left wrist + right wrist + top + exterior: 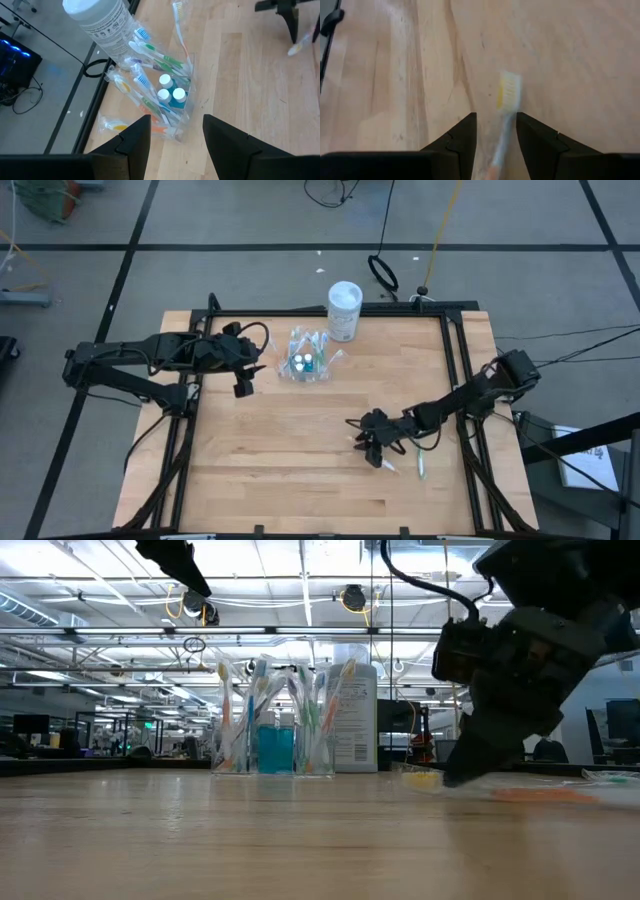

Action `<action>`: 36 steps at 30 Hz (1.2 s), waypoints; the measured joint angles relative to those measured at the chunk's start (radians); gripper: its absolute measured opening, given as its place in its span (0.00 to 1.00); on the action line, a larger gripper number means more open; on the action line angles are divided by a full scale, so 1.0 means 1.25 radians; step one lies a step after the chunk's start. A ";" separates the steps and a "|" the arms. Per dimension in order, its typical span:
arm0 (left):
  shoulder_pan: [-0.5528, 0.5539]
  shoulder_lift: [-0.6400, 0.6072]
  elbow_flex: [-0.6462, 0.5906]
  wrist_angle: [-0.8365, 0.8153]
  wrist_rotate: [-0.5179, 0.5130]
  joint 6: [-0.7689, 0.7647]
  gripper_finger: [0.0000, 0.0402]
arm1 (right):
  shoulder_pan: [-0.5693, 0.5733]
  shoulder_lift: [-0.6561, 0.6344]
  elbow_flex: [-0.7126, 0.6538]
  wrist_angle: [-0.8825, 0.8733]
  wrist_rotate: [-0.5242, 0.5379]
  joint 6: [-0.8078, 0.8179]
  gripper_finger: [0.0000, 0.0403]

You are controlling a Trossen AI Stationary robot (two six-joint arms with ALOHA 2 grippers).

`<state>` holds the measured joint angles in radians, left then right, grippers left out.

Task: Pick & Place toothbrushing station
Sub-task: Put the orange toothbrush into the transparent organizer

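the left arm reached in from the table's left edge, stretched level toward the cup (308, 361), with its wrist raised off the wood. the left gripper (244, 383) hung just beside the cup on its left, not touching it, fingers (135, 142) apart and holding nothing. the cup stood upright near the table's (300, 470) far edge, packed with toothbrushes (150, 50) leaning outward and three blue tubes (167, 92) with white caps at its centre. a white bottle (344, 310) stood close behind the cup, at the far edge.

the right arm came in from the right edge, bent low across the wood toward the middle. the right gripper (374, 450) pointed down at the surface, its fingers (460, 137) partly parted, one on either side of a toothbrush (507, 107) with yellow bristles. whether they pressed the handle could not be told. another brush (421, 465) lay flat near the gripper, well apart from the cup.
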<state>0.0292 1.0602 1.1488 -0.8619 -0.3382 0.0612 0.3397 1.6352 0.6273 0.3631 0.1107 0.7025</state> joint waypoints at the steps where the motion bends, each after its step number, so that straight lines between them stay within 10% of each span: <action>1: 0.000 0.000 0.000 0.000 0.000 0.000 0.46 | 0.000 0.015 -0.001 0.016 -0.009 -0.008 0.33; 11: 0.000 0.000 0.000 0.000 0.000 -0.012 0.46 | -0.008 0.104 0.001 0.107 -0.005 -0.282 0.29; 22: 0.000 0.000 0.000 0.000 0.000 -0.012 0.46 | -0.018 0.108 -0.002 0.177 -0.006 -0.584 0.03; 36: 0.000 0.000 0.000 0.116 0.000 0.026 0.46 | -0.168 0.106 0.015 0.883 0.099 -0.681 0.03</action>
<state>0.0293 1.0603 1.1484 -0.7174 -0.3386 0.0940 0.1293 1.7683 0.6464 1.4668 0.2344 -0.1488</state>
